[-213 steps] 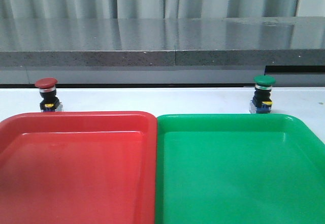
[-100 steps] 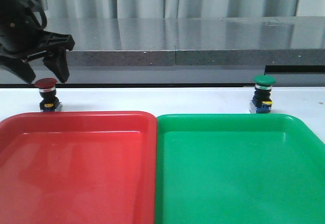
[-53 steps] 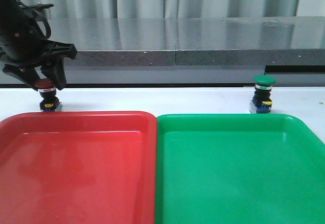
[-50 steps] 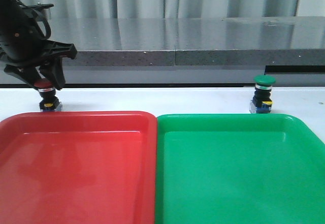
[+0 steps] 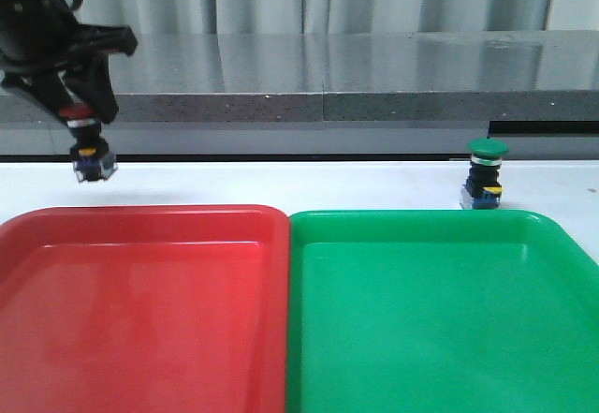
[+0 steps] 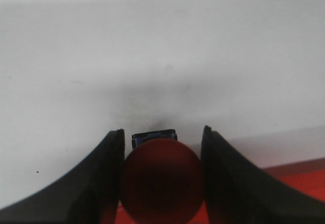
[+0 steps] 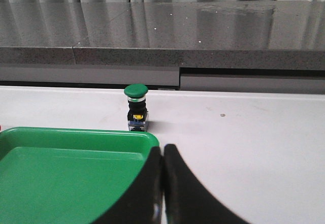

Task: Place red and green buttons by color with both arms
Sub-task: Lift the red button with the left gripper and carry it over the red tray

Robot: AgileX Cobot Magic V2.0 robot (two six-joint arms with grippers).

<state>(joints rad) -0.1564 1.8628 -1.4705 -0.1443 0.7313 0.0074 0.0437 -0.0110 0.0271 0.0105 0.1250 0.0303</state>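
My left gripper [image 5: 75, 109] is shut on the red button [image 5: 86, 146] and holds it by its cap above the white table, beyond the far left edge of the red tray [image 5: 140, 301]. In the left wrist view the red cap [image 6: 162, 178] fills the gap between the fingers [image 6: 101, 183]. The green button [image 5: 485, 175] stands upright on the table behind the far right part of the green tray [image 5: 440, 310]; it also shows in the right wrist view [image 7: 136, 107]. My right gripper [image 7: 162, 155] is shut and empty, near the green tray's corner [image 7: 76, 153], out of the front view.
A grey stone ledge [image 5: 328, 76] runs along the back of the table. The two trays sit side by side and fill the front of the table.
The left arm came in from the left, lowered over the red button, shut on its cap and lifted it off the table. The green button has not moved.
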